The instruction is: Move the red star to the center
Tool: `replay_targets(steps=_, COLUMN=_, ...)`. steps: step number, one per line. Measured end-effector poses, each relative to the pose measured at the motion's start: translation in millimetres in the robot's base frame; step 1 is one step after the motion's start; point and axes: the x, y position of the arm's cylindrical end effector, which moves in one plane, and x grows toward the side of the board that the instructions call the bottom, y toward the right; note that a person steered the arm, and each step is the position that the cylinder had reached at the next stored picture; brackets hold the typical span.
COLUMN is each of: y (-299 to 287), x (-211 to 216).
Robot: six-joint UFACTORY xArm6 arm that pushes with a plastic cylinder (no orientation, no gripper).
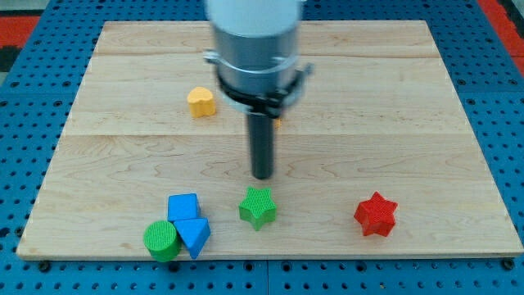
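Observation:
The red star (376,214) lies on the wooden board (393,98) near its bottom right. My tip (263,175) sits near the board's middle, well to the left of and a little above the red star. The green star (258,206) lies just below my tip, apart from it.
A blue cube (182,206), a blue triangle (195,235) and a green cylinder (161,240) cluster at the bottom left. A yellow heart-shaped block (201,102) lies at the upper left of middle. Another yellow block is mostly hidden behind the arm.

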Motion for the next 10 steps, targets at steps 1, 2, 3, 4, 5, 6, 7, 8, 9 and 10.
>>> replay_targets(steps=1, y=-16, x=26)
replay_targets(steps=2, y=-59, x=45)
replay_targets(steps=3, y=43, x=38)
replay_targets(steps=4, y=129, x=61)
replay_targets(steps=5, y=141, x=96)
replay_targets(steps=6, y=143, x=97)
replay_targets(steps=7, y=214, x=87)
replay_targets(steps=8, y=197, x=36)
replay_targets(steps=9, y=208, x=9)
replay_targets(steps=10, y=228, x=-11)
